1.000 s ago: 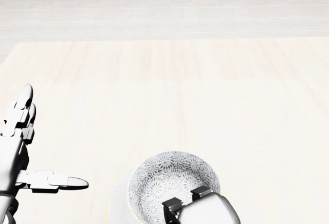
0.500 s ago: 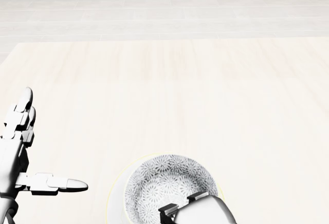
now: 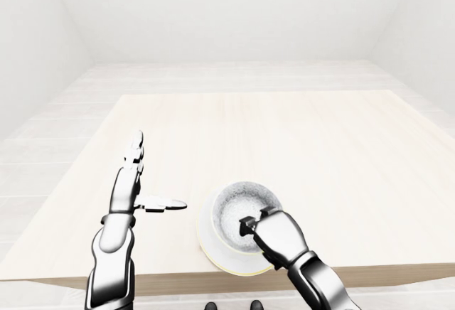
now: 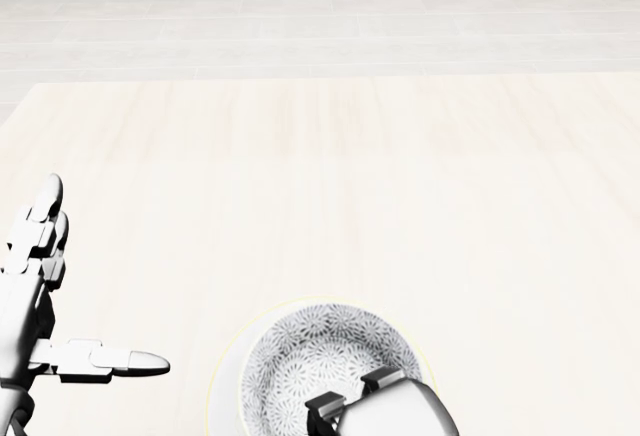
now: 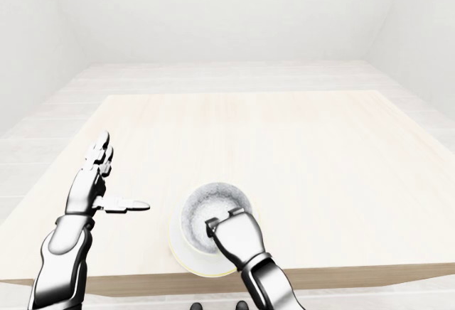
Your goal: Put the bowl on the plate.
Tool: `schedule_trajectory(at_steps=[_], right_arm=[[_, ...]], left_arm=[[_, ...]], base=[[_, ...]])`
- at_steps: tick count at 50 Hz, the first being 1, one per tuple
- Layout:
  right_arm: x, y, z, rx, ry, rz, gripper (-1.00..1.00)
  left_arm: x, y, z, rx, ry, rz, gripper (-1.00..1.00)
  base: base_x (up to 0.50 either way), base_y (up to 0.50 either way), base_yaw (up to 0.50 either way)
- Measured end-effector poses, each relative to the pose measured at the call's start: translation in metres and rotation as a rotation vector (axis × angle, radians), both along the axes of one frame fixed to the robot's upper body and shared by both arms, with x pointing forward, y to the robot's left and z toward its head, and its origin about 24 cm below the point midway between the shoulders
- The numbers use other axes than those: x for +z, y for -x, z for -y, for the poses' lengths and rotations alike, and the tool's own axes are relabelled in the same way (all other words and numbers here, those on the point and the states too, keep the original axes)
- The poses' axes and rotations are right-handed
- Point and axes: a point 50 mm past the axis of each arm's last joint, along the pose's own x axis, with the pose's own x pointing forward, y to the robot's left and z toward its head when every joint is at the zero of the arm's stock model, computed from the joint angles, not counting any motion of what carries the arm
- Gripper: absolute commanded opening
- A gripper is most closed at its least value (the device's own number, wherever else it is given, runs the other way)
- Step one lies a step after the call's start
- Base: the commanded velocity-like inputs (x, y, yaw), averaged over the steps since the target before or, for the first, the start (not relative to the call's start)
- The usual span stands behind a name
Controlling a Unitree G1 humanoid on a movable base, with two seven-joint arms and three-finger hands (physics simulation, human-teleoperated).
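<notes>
1. My right hand (image 4: 385,411) is pinching the bowl (image 4: 320,361) at its 5 o'clock rim, bowl sitting over the plate (image 4: 222,381).
2. I'm aiming to settle it level and centred before releasing.
3. My left hand (image 4: 40,296) is idling wide open, empty, at 9.

The bowl (image 4: 318,356) sits on the plate (image 4: 221,371) by the bench's (image 4: 350,176) bottom edge, the left hand (image 4: 35,301) apart at its left.

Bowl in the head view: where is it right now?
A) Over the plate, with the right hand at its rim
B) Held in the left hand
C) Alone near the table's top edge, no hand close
A: the bowl lies within the plate outline at the bottom of the view, with the right hand hooked over its rim. The left hand is open and stands apart.
</notes>
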Motion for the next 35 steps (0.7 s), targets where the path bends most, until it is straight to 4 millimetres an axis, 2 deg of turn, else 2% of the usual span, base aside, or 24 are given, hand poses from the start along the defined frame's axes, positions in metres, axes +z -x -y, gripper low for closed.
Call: schedule_trajectory(at_steps=[3,11,20,23,26,31,35], right_arm=[[0.0003,0.0001,-0.0001,0.0,-0.002,0.002,0.02],[0.0013,0.0,-0.0005,0.001,-0.006,0.007,0.24],[0.0027,-0.001,-0.0011,0.004,-0.011,0.011,0.27],[0.0031,-0.0014,-0.0012,0.004,-0.012,0.012,0.4],[0.0036,-0.0017,-0.0014,0.004,-0.014,0.014,0.4],[0.0044,-0.0021,-0.0016,0.004,-0.015,0.016,0.55],[0.0052,-0.0021,-0.0012,0.004,-0.016,0.017,0.58]], left_arm=[[-0.0001,0.0,0.0,0.0,0.0,0.0,1.0],[0.0001,-0.0007,0.0004,-0.001,0.0,0.0,1.0],[0.0017,-0.0021,0.001,-0.003,-0.002,0.007,1.0],[0.0021,-0.0024,0.0013,-0.004,-0.002,0.009,1.0],[0.0025,-0.0027,0.0017,-0.005,-0.003,0.011,1.0],[0.0037,-0.0035,0.0022,-0.007,-0.004,0.016,1.0],[0.0044,-0.0041,0.0025,-0.008,-0.005,0.018,1.0]], base=[[0.0,0.0,0.0],[0.0,0.0,0.0],[0.0,0.0,0.0],[0.0,0.0,0.0],[0.0,0.0,0.0],[0.0,0.0,0.0],[0.0,0.0,0.0]])
